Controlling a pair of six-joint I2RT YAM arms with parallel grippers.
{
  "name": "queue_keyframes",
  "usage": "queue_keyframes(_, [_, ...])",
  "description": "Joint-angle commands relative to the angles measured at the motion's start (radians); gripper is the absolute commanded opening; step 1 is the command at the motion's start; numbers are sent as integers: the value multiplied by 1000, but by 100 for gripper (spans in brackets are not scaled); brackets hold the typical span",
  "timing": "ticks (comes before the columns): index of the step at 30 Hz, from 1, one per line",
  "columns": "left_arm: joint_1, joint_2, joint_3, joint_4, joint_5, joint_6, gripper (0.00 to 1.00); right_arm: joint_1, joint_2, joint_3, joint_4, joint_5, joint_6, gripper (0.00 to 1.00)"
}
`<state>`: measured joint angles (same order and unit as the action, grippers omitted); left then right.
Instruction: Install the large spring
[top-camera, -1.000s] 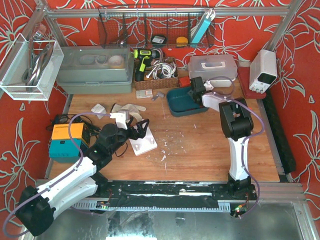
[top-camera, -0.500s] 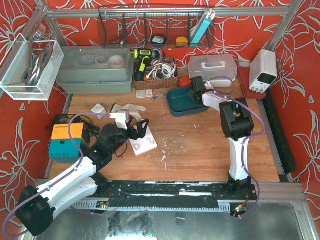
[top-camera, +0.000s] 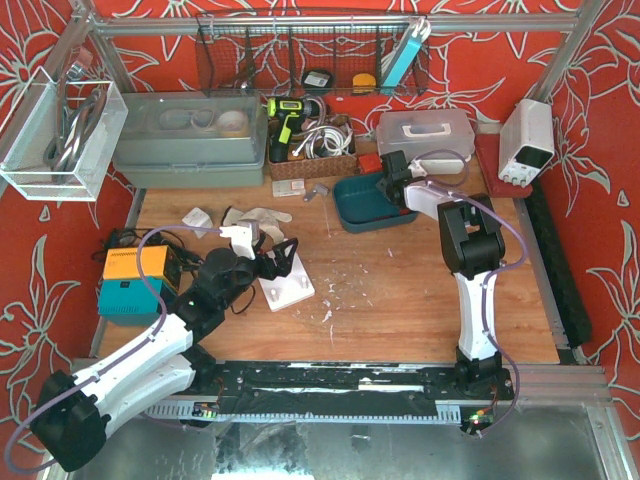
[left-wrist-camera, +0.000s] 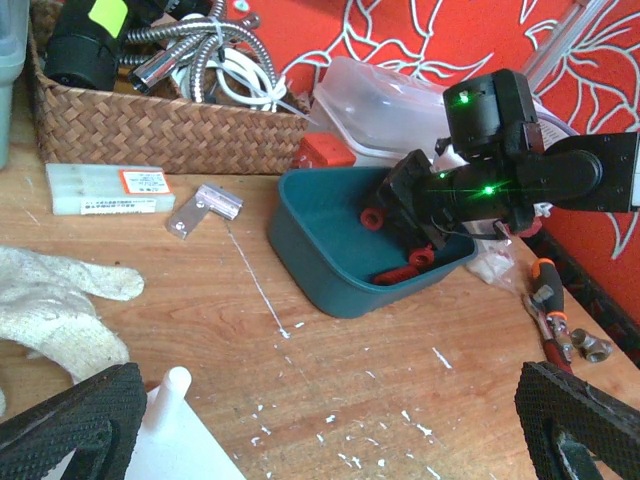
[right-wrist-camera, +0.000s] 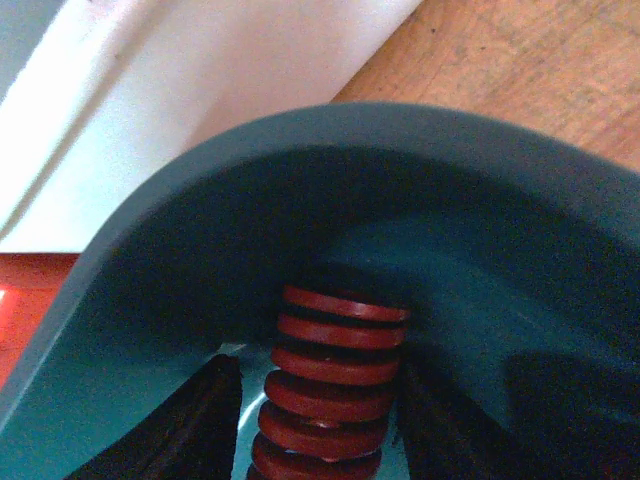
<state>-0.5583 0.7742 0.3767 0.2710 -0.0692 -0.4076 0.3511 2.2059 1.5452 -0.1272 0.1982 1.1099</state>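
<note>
A large red spring (right-wrist-camera: 335, 390) stands in the teal bin (top-camera: 356, 212) at the back of the table. My right gripper (top-camera: 392, 182) reaches down into the bin. Its black fingers (right-wrist-camera: 190, 420) stand either side of the spring, with a thin gap showing on the left side. The left wrist view shows the bin (left-wrist-camera: 310, 240), other red springs (left-wrist-camera: 408, 266) in it and the right gripper (left-wrist-camera: 420, 200). My left gripper (top-camera: 280, 258) is open and empty over a white base (top-camera: 287, 285) with an upright peg (left-wrist-camera: 176, 384).
A wicker basket (top-camera: 312, 160) of hoses and a drill, a grey lidded box (top-camera: 185, 150) and a clear box (top-camera: 425, 135) line the back. White gloves (top-camera: 255, 215), a small metal bracket (left-wrist-camera: 203, 208) and a label box (left-wrist-camera: 108, 188) lie on the table. An orange device (top-camera: 135, 280) sits at the left.
My right gripper has shifted slightly inside the teal bin. My left arm has not moved.
</note>
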Motion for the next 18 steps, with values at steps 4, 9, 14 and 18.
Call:
queue_keyframes(4, [-9,-14,4,7,-23,14,100,-7,24,0,-61,-3,-77,37])
queue_keyframes(9, [-10,-16,5,2,-25,15,100,-7,-11,7,-80,6,-117,25])
queue_keyframes(14, [-11,-26,5,1,-33,17,100,-9,-32,-5,-53,-46,-184,18])
queue_keyframes(18, [-12,-19,5,0,-34,15,100,-8,-64,-39,-16,-64,-249,16])
